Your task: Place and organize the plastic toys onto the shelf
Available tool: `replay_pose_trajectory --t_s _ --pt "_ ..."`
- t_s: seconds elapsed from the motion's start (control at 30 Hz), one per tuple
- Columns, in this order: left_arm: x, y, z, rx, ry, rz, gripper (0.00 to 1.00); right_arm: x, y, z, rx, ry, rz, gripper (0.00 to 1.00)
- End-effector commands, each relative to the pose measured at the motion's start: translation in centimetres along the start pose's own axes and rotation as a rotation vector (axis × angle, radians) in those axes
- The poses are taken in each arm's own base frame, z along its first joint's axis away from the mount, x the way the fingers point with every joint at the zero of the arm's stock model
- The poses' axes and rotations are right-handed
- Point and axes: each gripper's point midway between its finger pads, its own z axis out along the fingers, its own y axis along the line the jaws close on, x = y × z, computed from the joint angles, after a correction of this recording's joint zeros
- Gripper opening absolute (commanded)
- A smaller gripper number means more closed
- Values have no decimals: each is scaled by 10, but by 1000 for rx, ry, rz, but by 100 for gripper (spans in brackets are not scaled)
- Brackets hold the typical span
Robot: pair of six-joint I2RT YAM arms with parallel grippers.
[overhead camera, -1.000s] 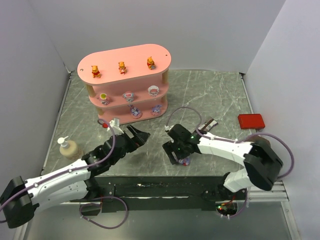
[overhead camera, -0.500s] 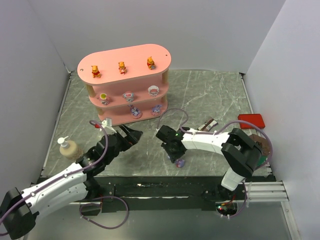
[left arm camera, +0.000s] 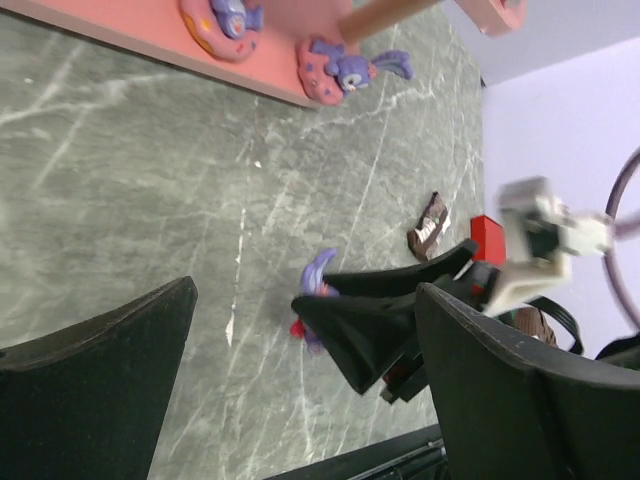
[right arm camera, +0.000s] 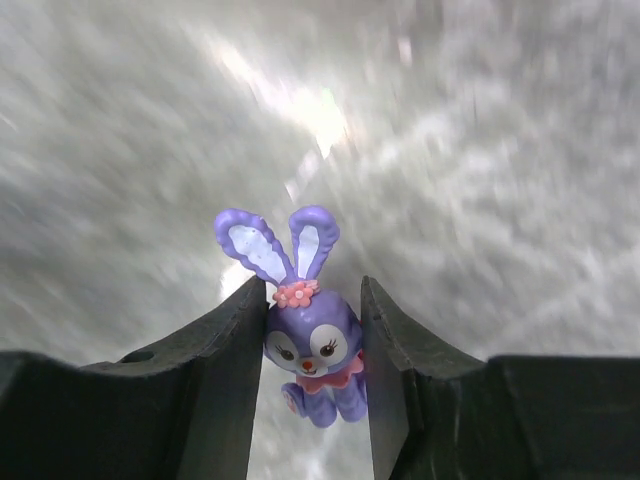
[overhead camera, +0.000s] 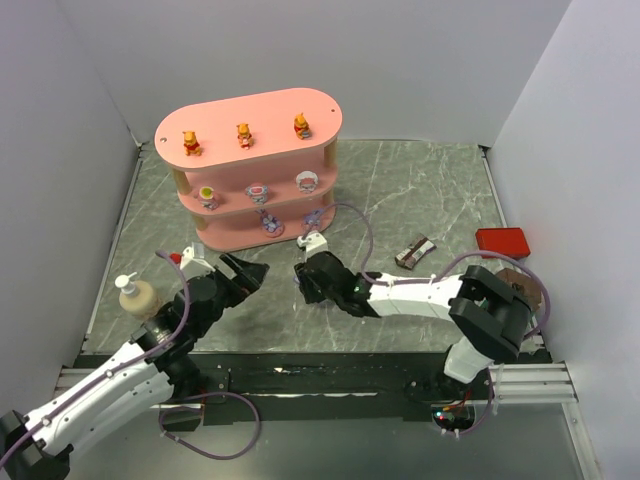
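Note:
My right gripper point(right arm camera: 313, 305) is shut on a purple bunny toy point(right arm camera: 312, 338), which hangs upright between its fingers above the table. In the top view this gripper point(overhead camera: 302, 281) is just in front of the pink shelf point(overhead camera: 270, 108). Three orange bears point(overhead camera: 243, 133) stand on the shelf's top tier, three mixed-colour toys point(overhead camera: 258, 190) on the middle tier and two purple toys point(overhead camera: 270, 222) on the bottom tier. My left gripper point(overhead camera: 246, 271) is open and empty, just left of the right one. The left wrist view shows the held bunny point(left arm camera: 318, 272) between the right gripper's fingers point(left arm camera: 370, 325).
A soap bottle point(overhead camera: 135, 295) stands at the table's left edge. A brown snack bar point(overhead camera: 415, 250) and a red flat box point(overhead camera: 502, 241) lie to the right. White walls close in the table on three sides.
My right gripper closed on the purple bunny at the front of the table and carried it left and toward the shelf. My left arm drew back to the left, still open.

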Motion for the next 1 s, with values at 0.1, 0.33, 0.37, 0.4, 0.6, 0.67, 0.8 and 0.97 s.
replay_pose_trajectory --t_s 0.1,0.33,0.37,0.4,0.6,0.67,0.8,0.97 --pt "-12 8 -7 -45 -46 -7 96 -93 33 11 -160 -594 133 0" --pt "-6 13 -3 -57 -29 -3 96 -106 31 0 -196 -874 203 0" --pt "-6 12 -2 -56 -28 -3 96 -107 30 -1 -187 -887 198 0" --pt "-5 13 -2 -59 -26 -3 96 -109 28 -1 -181 -905 206 0" --pt "-4 14 2 -70 -24 12 96 -112 29 7 -167 -952 220 1" --pt "-5 13 2 -71 -25 19 96 -117 30 11 -152 -964 237 2" --pt "-7 14 1 -81 -28 29 96 -121 35 18 -131 -974 255 2" --pt "-11 12 0 -88 -35 41 96 -136 38 7 -138 -1012 284 6"
